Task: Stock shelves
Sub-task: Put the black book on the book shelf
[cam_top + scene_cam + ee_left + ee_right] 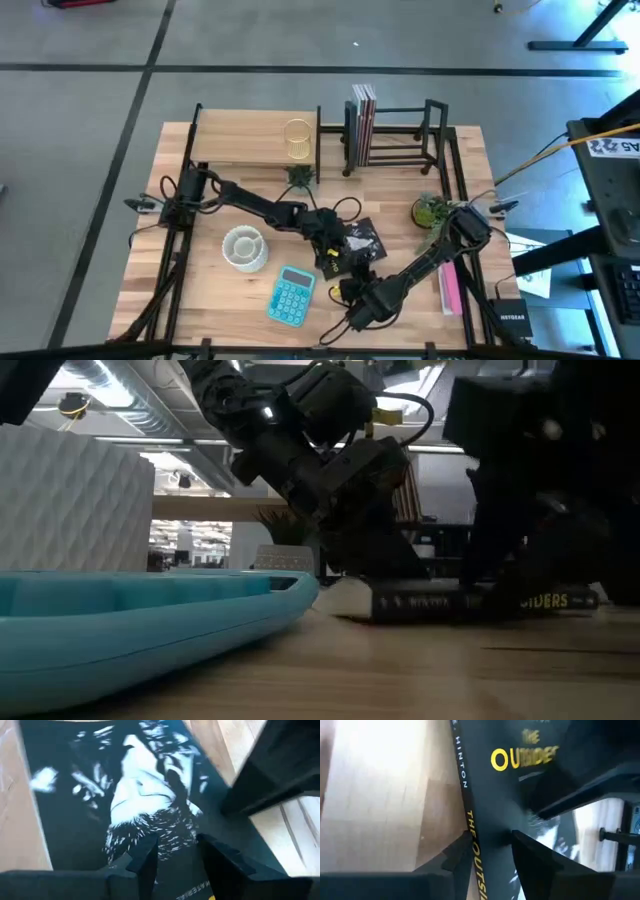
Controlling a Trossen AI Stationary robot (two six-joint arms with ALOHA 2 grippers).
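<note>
A black paperback book (366, 238) lies flat on the table's middle, its lettered spine (530, 601) toward the near edge. My left gripper (177, 856) comes from the left and points down at the book's cover (135, 805), fingers a little apart. My right gripper (487, 847) reaches in from the near right and is open, one finger on the table side of the spine (470, 822) and one over the cover. The wood shelf (250, 140) and the black rack (400, 135), which holds upright books, stand at the far edge. My left gripper has its fingertips (146, 857) right at the book's cover, coming from above; I cannot tell whether they touch it. My right gripper straddles the book's spine edge (472, 845), slanting down from the near side; whether a finger touches the book, I cannot tell.
A white bowl (243, 248) and a blue calculator (291, 296) lie left of the book. A potted plant (432, 210) and a pink book (450, 285) are on the right. A gold wire cup (297, 140) stands on the wood shelf, with a small plant (299, 177) in front.
</note>
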